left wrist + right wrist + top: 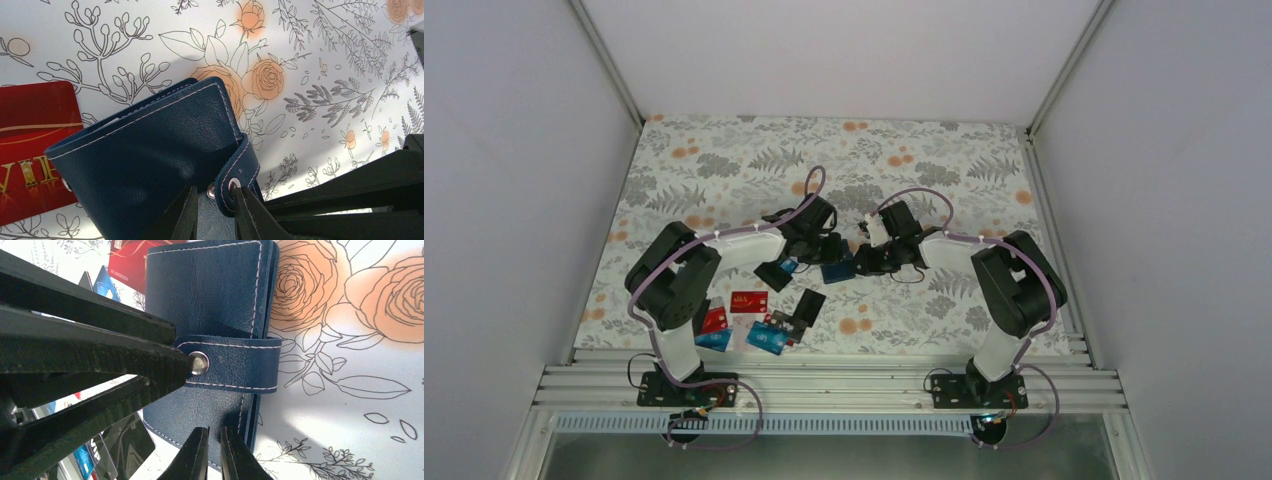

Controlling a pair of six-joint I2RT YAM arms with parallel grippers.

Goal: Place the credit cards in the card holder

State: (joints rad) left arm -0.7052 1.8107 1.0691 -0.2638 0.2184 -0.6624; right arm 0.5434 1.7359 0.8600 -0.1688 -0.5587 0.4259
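The navy card holder (837,271) lies closed on the floral mat between both arms, its snap tab (235,362) wrapped over the cover. My left gripper (215,192) is slightly open, and one of its fingertips (175,365) touches the tab's metal stud. My right gripper (214,432) is nearly shut, with its tips over the card holder (200,295) near one edge. Credit cards lie loose at the front left: two red (749,301), two light blue (766,337) and two black (809,303). A red card (30,150) lies beside the card holder (150,145).
White walls close in the mat on the left, back and right. An aluminium rail (844,385) with both arm bases runs along the near edge. More cards (104,282) show behind the left fingers in the right wrist view.
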